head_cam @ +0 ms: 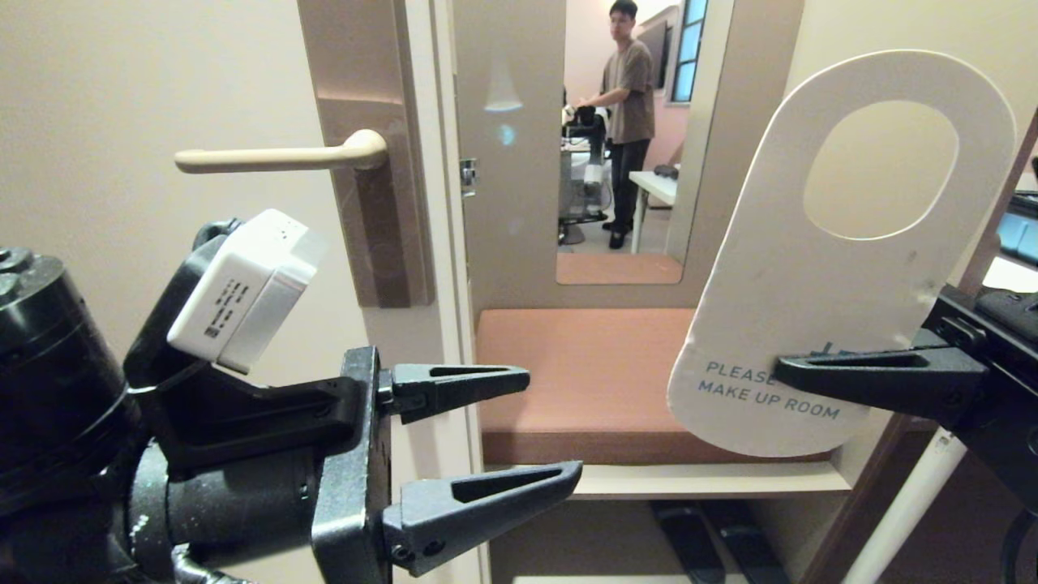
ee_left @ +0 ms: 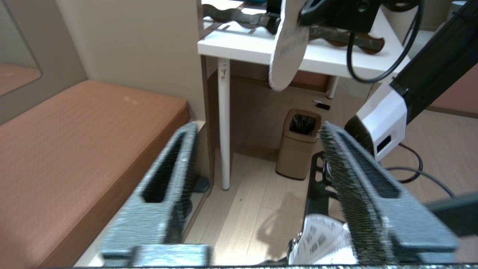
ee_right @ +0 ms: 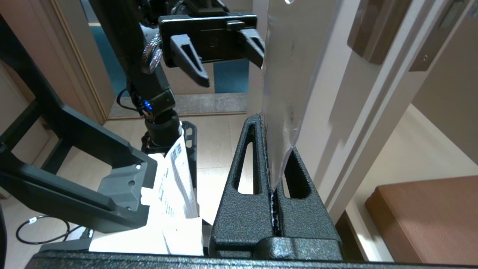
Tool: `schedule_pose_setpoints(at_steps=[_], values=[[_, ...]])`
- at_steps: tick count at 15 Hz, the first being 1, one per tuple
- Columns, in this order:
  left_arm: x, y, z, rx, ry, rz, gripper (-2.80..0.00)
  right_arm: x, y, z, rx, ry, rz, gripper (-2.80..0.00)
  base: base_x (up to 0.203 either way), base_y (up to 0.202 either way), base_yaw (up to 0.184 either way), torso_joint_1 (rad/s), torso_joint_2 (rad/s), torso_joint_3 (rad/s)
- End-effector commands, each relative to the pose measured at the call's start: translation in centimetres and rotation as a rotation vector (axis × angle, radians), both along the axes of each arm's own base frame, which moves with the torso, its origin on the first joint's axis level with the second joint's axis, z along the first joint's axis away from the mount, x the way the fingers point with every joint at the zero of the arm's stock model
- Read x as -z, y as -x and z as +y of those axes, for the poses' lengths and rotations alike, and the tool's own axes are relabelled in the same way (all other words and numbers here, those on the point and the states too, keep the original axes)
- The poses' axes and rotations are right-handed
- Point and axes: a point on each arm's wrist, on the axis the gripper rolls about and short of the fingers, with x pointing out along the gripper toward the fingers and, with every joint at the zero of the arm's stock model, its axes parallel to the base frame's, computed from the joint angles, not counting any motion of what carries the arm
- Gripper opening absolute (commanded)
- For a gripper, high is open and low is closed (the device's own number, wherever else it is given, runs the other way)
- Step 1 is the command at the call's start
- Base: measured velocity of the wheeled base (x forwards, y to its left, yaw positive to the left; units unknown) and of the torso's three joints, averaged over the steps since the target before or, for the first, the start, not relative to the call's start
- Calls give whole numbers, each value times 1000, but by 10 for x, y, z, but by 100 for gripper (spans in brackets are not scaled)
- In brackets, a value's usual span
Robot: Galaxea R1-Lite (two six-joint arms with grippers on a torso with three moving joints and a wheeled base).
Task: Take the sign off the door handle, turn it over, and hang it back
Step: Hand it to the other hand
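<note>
The sign (head_cam: 811,308) is off the door handle (head_cam: 276,158) and held up at the right, tilted, its white "PLEASE MAKE UP ROOM" face toward the head camera. My right gripper (head_cam: 782,373) is shut on the sign's lower end, beside the lettering. In the right wrist view the card (ee_right: 291,74) stands edge-on, pinched between the right gripper's (ee_right: 274,138) fingers. My left gripper (head_cam: 554,422) is open and empty, below and right of the cream lever and well left of the sign. From the left wrist, the sign shows above the left gripper's open fingers, clear of them.
The lever sits on a tall brown backplate (head_cam: 373,211) at the door's edge. Beyond are a brown cushioned bench (head_cam: 584,381), a wall mirror showing a standing person (head_cam: 628,122), a white table (ee_left: 242,45) and a tan bin (ee_left: 300,147) on the floor.
</note>
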Motion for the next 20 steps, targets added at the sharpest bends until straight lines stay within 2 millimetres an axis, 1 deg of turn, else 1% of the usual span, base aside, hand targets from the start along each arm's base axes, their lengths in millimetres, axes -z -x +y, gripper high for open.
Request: schedule_pose_setpoints(at_steps=[1, 7, 13, 16, 20], values=[[-1, -6, -10, 12, -1, 3, 0, -2, -3, 3, -15, -2, -4, -280, 0, 0, 0, 0, 0, 0], [-1, -6, -26, 58, -6, 9, 0, -3, -5, 16, -71, 0, -2, -280, 0, 0, 0, 0, 0, 0], [-1, -12, -37, 66, -7, 14, 0, -10, -10, 29, -112, -11, -28, -280, 0, 0, 0, 0, 0, 0], [0, -15, -42, 67, -10, 18, 0, -11, -16, 36, -122, -32, -68, -280, 0, 0, 0, 0, 0, 0], [2, -20, -49, 70, 21, 6, 0, -9, -14, 39, -137, -30, -62, -280, 0, 0, 0, 0, 0, 0]])
